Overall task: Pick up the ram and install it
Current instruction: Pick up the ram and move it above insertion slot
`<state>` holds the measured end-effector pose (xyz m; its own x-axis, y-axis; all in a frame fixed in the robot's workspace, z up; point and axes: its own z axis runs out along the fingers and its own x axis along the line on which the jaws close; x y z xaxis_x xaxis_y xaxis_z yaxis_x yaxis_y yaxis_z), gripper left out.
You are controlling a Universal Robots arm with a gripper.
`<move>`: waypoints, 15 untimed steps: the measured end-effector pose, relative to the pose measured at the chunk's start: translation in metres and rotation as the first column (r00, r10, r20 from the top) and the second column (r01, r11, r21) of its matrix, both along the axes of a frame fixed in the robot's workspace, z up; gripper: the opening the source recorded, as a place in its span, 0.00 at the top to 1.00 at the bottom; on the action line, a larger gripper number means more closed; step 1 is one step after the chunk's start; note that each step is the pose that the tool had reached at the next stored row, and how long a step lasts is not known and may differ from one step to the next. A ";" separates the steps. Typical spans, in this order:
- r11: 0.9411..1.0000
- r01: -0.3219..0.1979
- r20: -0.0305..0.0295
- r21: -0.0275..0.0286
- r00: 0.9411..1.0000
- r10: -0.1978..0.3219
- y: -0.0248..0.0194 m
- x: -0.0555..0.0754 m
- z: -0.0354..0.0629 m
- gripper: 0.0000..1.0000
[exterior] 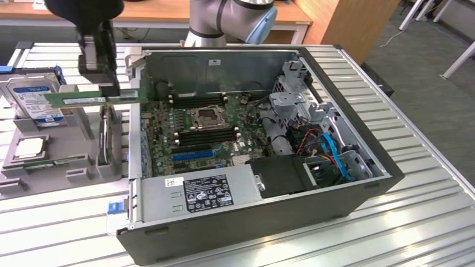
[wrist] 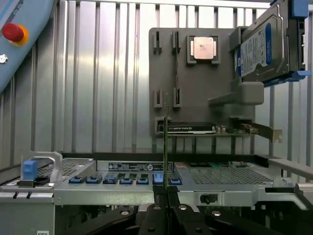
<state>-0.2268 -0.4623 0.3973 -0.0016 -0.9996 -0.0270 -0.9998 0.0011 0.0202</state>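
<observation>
And there it is: the pincer (exterior: pixel 111 90) is clamped on the ram (exterior: pixel 82 98), jaws closed on the stick near the end closest to the computer case (exterior: pixel 260 236). One ram in the grip, up in the air, just outside the case's wall on the exterior view's left. It is well above the surface (exterior: pixel 415 211) the case lies on. Its long axis runs roughly level and points at the case, the case-side end a touch higher. The board stands on edge, its flat green face towards the exterior camera. From the wrist view the ram (wrist: pixel 167 142) is a thin edge-on line rising straight out from between the closed fingers (wrist: pixel 155 205). Beside the case, under the lifted stick, sits one grey holder (exterior: pixel 82 172). It carries one hard drive (exterior: pixel 33 97) with a blue-white label, one square silver processor chip (exterior: pixel 30 147), and what looks like one second green stick (exterior: pixel 48 163) lying along its near edge. One case, lid off, with one motherboard (exterior: pixel 200 133) exposed inside, dark slots on either side of its socket.
</observation>
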 end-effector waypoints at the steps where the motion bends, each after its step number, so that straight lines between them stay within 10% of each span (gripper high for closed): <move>1: 1.000 0.000 0.000 0.000 1.000 0.000 0.0000 0.004 0.0000 0.88; 15: 1.000 0.000 0.000 0.000 1.000 0.000 0.0000 0.054 -0.0001 0.88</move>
<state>-0.1731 -0.4623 0.3973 -0.0018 -0.9996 -0.0272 -0.9998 0.0012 0.0201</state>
